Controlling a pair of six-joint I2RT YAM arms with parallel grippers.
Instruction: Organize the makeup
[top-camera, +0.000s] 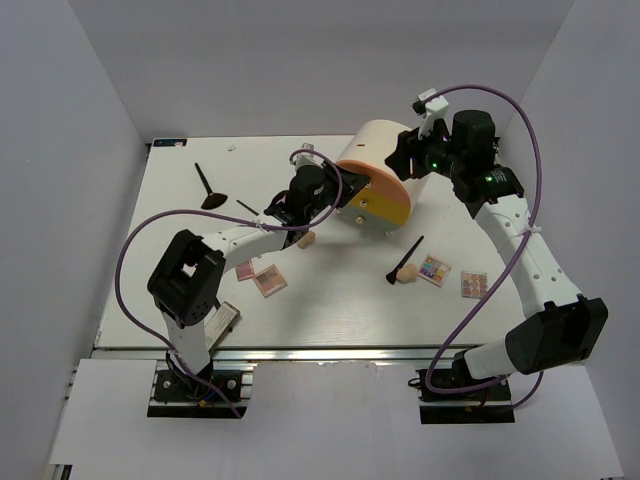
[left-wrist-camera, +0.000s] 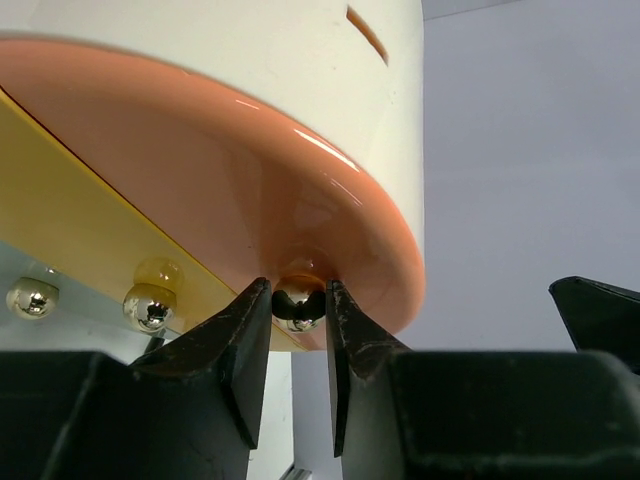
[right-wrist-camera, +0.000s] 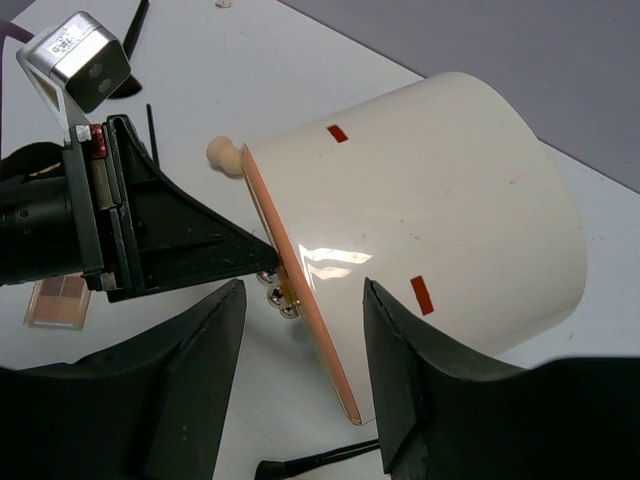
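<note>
My left gripper is shut on the silver ball knob of the pink drawer front on the cream cylindrical unit. My right gripper is open and empty above the unit, its fingers straddling the pink front's edge. A peach sponge lies under the left arm. Two pink-brown palettes and a beige compact lie front left. Black brushes lie back left and centre right, the latter beside a second sponge. Two multicoloured palettes lie right.
Two more silver knobs sit on the yellow and white fronts below the pink one. A thin black brush lies by the left arm. The left arm's purple cable loops over the table's left side. White walls enclose the table.
</note>
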